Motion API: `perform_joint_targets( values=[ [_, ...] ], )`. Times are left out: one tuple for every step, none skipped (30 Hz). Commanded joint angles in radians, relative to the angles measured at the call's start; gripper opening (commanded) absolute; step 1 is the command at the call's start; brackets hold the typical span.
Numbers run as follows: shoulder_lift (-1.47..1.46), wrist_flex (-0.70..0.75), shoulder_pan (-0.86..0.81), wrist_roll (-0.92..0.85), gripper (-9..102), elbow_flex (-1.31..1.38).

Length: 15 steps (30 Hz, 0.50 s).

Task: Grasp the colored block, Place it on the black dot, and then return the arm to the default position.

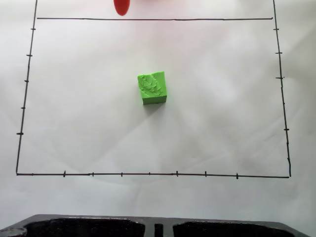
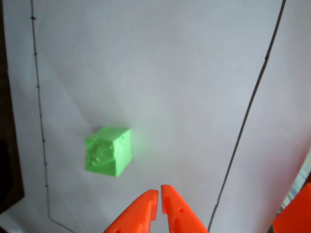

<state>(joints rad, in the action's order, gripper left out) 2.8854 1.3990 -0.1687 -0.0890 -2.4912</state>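
**Wrist view: block standing free, jaws drawn together well short of it**

Wrist view shows the orange gripper [image 2: 159,194] coming in from the bottom edge, its two tapered tips almost touching, with only a thin slit between them. The jaws are clenched on nothing. Ahead of them and to the left in this view, clearly apart from the tips, the colored block [image 2: 108,151] sits flat on the white paper [image 2: 184,73] that covers the tabletop, its bumpy face turned partly toward the camera.

The fixed view shows the same green block [image 1: 152,88] near the middle of the drawn rectangle outline [image 1: 148,174], a little above its centre and slightly rotated against the lines. A rounded orange-red tip of the arm [image 1: 121,7] pokes in at the top edge, just above the upper line and well apart from the block. A dark moulded object [image 1: 158,227] runs along the bottom edge (what it is I cannot tell).

The black dot is not to be made out on the bare paper in either picture; it may lie under the block, which is wider than such a mark would be, but that cannot be confirmed. So I read it two ways: either the block is already set down and released, with the arm drawn back near its rest pose, or nothing has begun and grasp, placement and return are all left. The empty jaws and the distance fit both.
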Motion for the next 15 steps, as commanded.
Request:
perform_joint_targets(
  values=[
    [0.046,-0.041,-0.008,0.018,0,-0.025],
    [0.063,-0.067,-0.002,0.02,0,-0.043],
    [0.077,-0.098,0.002,0.028,0,-0.06],
    [0.089,-0.126,0.009,0.032,0,-0.08],
    [0.1,-0.15,0.017,0.034,0,-0.095],
    [0.115,-0.176,0.023,0.037,0,-0.115],
    [0.132,-0.207,0.031,0.037,0,-0.141],
    [0.144,-0.235,0.034,0.032,0,-0.164],
    [0.161,-0.265,0.034,0.032,0,-0.189],
    [0.175,-0.293,0.034,0.037,0,-0.207],
    [0.186,-0.316,0.035,0.04,0,-0.224],
    [0.195,-0.336,0.04,0.051,0,-0.238],
    [0.199,-0.351,0.049,0.051,0,-0.25],
    [0.207,-0.367,0.057,0.057,0,-0.262],
    [0.219,-0.388,0.064,0.063,0,-0.279]
  ],
)
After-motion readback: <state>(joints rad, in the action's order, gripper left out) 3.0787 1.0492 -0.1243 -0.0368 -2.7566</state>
